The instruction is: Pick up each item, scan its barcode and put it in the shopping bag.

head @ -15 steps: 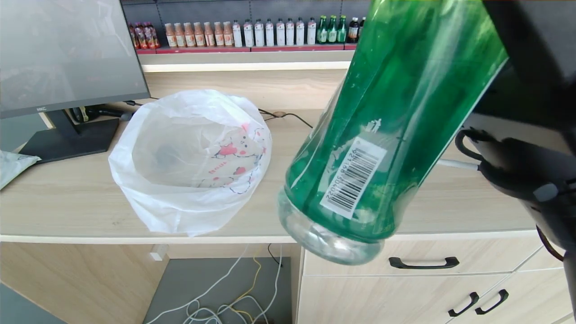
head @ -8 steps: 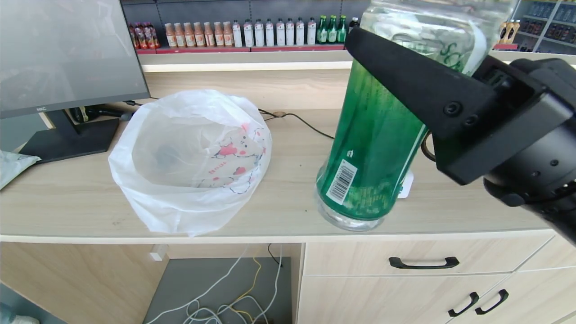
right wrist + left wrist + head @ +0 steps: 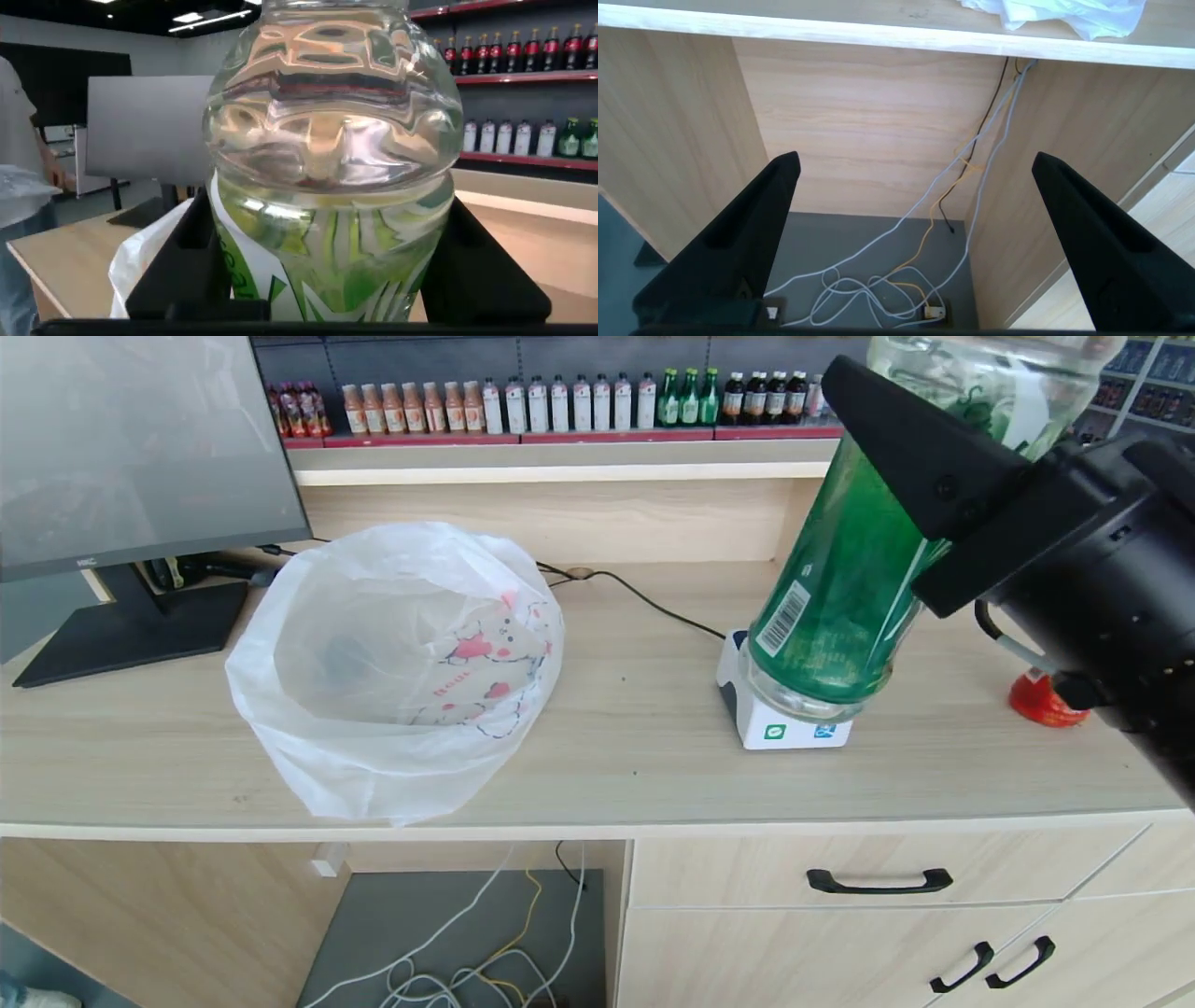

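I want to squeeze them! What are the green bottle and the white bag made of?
Green bottle: probably clear plastic, though it could be glass. It is glossy, its colourless base is see-through, and light glints on the green body.
Shopping bag: thin plastic film, whitish and half see-through, crumpled into soft folds.

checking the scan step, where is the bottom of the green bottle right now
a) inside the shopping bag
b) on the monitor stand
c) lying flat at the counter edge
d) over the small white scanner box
d: the green bottle, held tilted in the right hand, has its clear base over the white scanner box, well apart from the shopping bag.
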